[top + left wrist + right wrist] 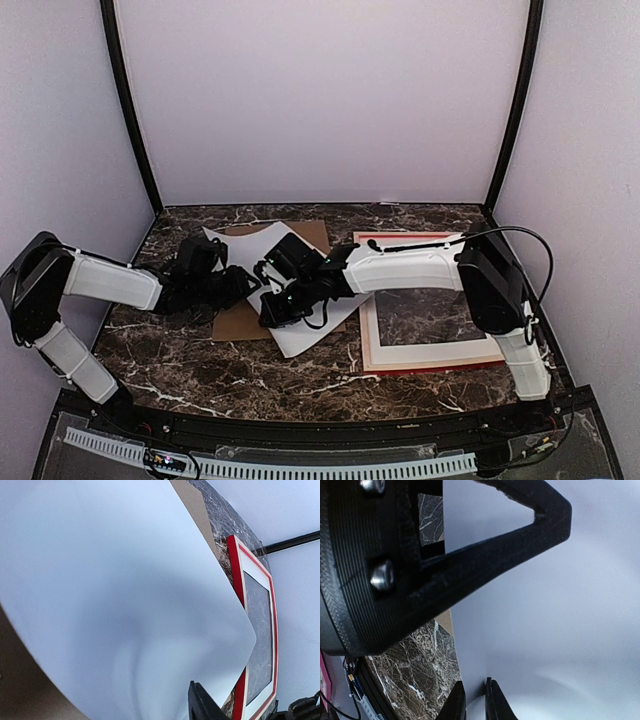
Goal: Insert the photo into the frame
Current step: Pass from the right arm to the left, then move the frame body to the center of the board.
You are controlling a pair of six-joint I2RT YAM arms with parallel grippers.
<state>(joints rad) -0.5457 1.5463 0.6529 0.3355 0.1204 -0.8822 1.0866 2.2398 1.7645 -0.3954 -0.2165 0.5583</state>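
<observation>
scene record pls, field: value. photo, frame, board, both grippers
photo: plain white side up, no print visible; lies over the brown board, bowed upward in the left wrist view
frame: flat on the table, right of the photo, pale face up, red at the edges, opening empty
brown board: flat, partly under the photo
left gripper: over the photo, jaw state unclear
right gripper: fingertips slightly apart at the photo's edge, not pinching it
task state: photo not yet in frame
</observation>
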